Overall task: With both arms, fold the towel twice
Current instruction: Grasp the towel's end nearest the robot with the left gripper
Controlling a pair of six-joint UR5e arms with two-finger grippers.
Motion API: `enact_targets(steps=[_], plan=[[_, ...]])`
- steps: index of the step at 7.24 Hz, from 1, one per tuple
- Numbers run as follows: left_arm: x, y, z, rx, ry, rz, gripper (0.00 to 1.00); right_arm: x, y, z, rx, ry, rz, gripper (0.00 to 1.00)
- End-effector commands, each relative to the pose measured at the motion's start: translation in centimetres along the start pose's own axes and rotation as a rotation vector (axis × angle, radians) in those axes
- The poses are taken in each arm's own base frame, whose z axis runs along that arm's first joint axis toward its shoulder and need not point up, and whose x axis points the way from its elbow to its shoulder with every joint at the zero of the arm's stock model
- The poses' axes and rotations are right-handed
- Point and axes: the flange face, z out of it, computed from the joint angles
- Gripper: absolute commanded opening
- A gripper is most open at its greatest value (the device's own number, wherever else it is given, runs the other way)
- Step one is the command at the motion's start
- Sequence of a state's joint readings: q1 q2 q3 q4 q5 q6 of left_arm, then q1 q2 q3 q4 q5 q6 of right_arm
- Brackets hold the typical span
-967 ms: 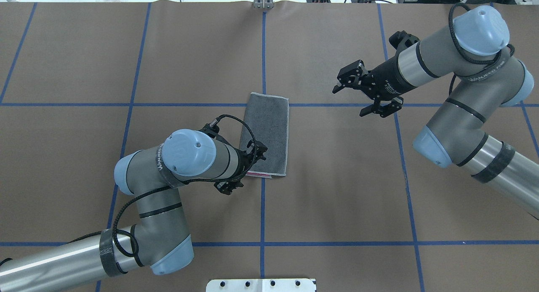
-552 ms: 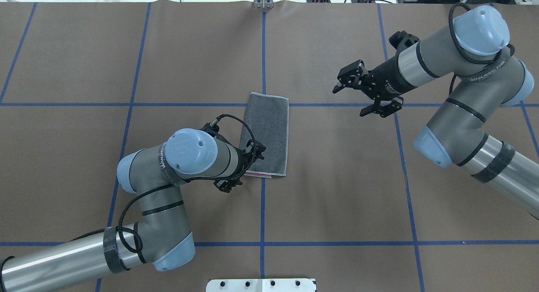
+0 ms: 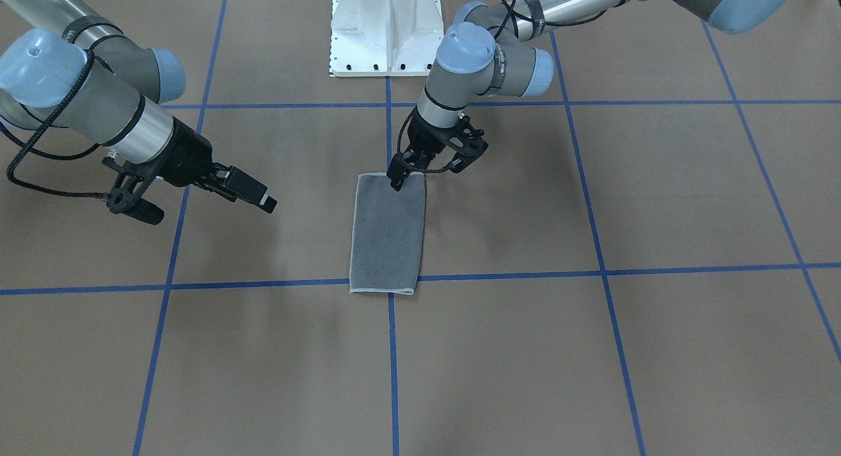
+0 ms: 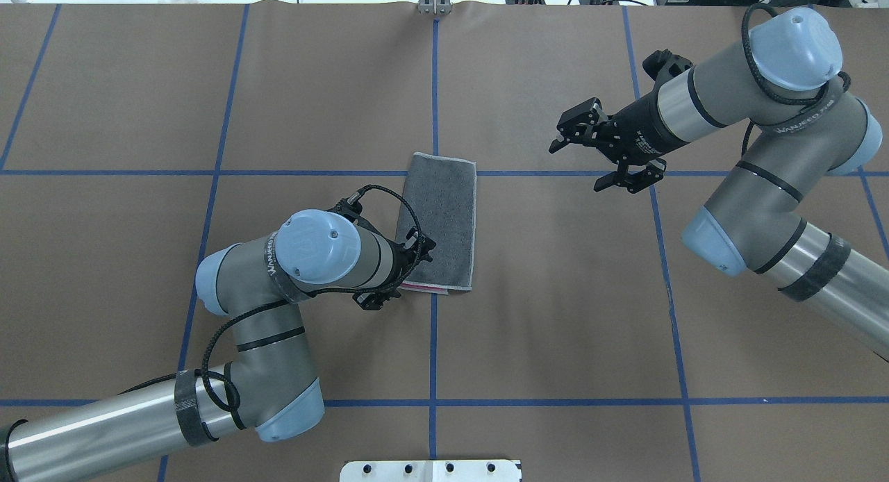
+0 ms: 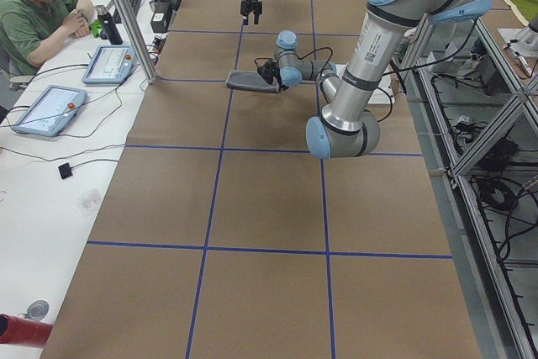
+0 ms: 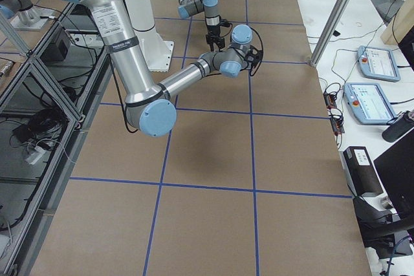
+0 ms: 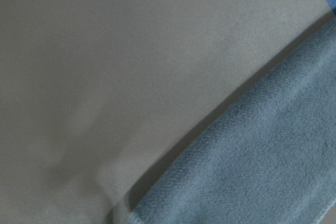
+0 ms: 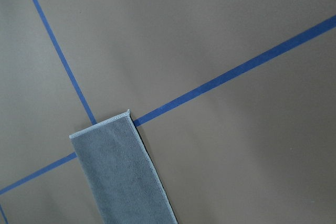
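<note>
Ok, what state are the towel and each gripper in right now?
towel: folded once, dark grey face up, lying flat.
left gripper: open, at the towel's robot-side corner, nothing clamped.
right gripper: open, empty, held apart from the towel.

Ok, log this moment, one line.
towel: folded once, grey up | left gripper: open at its robot-side corner | right gripper: open, apart | second fold: pending

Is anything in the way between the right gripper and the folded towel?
Nothing visible. Only bare table with blue tape lines lies between the right gripper and the towel. The left gripper is at the towel's other side, outside that path.
</note>
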State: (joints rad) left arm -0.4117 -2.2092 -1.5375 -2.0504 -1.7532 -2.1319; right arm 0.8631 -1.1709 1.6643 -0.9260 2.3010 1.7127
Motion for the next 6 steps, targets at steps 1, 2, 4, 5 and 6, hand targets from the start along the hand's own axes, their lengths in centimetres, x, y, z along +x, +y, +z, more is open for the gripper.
enact_targets(steps=[1,2,4,5,6], plan=[[-0.05,-0.12,0.48,0.001,0.004,0.002,0.82,0.06,-0.04,-0.01,0.001,0.001,0.000,1.00],[0.00,-0.21,0.45,0.002,0.004,0.001,0.82,0.06,-0.04,-0.01,0.001,0.001,0.000,1.00],[0.00,-0.19,0.43,0.000,0.005,0.002,0.77,0.01,-0.07,0.02,0.001,0.001,0.002,1.00],[0.00,-0.19,0.43,0.000,0.005,0.002,0.69,0.10,-0.09,0.03,0.001,0.002,0.003,1.00],[0.00,-0.19,0.43,0.000,0.005,0.002,0.62,0.11,-0.09,0.03,0.001,0.002,0.001,1.00]])
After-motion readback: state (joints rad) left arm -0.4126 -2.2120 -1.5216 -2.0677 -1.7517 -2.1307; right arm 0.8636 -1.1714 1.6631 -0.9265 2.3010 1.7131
